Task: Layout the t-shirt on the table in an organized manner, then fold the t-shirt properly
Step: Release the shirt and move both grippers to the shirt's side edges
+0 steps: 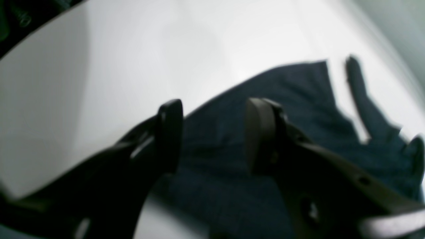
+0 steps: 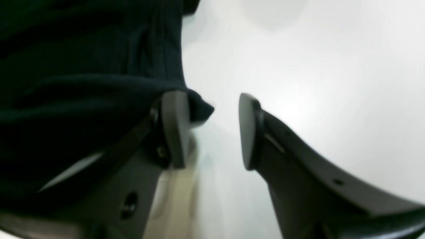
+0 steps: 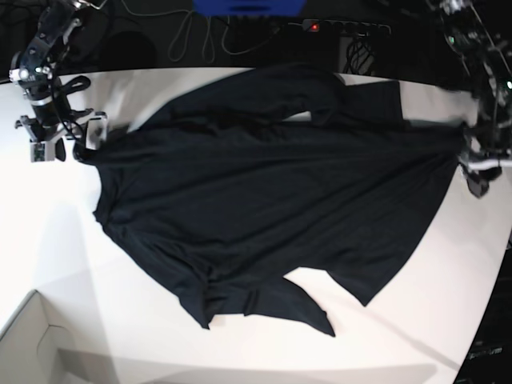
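Fabric first: the plain black short-sleeved t-shirt (image 3: 264, 192) lies spread wide across the big smooth white bench (image 3: 72, 256), mostly flat but rumpled, with folds bunched along its near edge and one sleeve sticking out. Left gripper (image 1: 212, 132) hangs over one edge of the cloth with its jaws apart, nothing between them. Right gripper (image 2: 212, 129) is parted too, one finger (image 2: 174, 129) touching a hem corner, not pinching it.
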Robot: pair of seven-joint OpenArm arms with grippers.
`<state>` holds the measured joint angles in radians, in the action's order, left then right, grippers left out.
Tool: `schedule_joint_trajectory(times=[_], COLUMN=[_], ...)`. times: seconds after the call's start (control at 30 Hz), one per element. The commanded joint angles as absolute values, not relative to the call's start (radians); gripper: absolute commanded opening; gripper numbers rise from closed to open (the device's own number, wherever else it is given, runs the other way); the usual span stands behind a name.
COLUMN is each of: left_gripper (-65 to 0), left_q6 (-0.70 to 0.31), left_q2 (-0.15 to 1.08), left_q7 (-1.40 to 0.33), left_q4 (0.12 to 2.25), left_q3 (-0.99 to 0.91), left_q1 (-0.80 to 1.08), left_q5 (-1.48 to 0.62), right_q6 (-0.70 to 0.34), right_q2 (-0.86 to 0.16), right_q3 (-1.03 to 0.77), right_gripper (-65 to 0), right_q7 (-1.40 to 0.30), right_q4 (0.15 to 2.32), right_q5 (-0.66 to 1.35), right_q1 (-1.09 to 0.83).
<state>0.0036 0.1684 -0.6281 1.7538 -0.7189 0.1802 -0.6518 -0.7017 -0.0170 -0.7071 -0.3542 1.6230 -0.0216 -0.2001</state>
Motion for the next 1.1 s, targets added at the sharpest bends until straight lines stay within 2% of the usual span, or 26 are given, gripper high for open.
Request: schedule_joint_trajectory(times=[0.0,0.23,0.37,0.67,0.77,0.9,1.07], left_gripper=[-35.3,-35.2,-35.2,-35.2,-35.2,-35.2,-35.2], left_q6=[0.001,0.001,0.001,0.001,0.001,0.001,0.002], left_q2=[0.186,0.242,0.237,0.209,0.179,0.153,0.159], left_q7=[-0.607,-0.596,-0.573,-0.073,0.044,0.091,0.099], left_q4=[1.747,1.443,1.171,0.400,0.245,0.222,0.231], left_q3=[-0.704,-0.418,-0.265,0.102,0.191,0.274,0.275], left_q1=[0.131,-0.228,-0.441,-0.806,-0.851,-0.845,-0.774], left_q5=[-0.644,-0.427,-0.340,-0.323,-0.321,-0.320,-0.325], right_q6=[-0.698,-0.698,-0.698,-0.698,-0.698,-0.698,-0.698], right_q2=[-0.027,-0.042,-0.058,-0.051,-0.051,-0.048,-0.035], right_q3=[-0.710,-0.710,-0.710,-0.746,-0.753,-0.754,-0.754], right_gripper=[-39.8,-39.8,-39.8,-39.5,-39.5,-39.5,-39.5], right_q7=[-0.331,-0.331,-0.331,-0.331,-0.331,-0.331,-0.331], right_q4=[1.643,1.646,1.656,1.666,1.666,1.689,1.716], right_q5=[-0.008,-0.008,-0.012,-0.015,-0.015,-0.015,-0.015], right_q1=[-0.193,-0.191,-0.196,-0.213,-0.232,-0.240,-0.240])
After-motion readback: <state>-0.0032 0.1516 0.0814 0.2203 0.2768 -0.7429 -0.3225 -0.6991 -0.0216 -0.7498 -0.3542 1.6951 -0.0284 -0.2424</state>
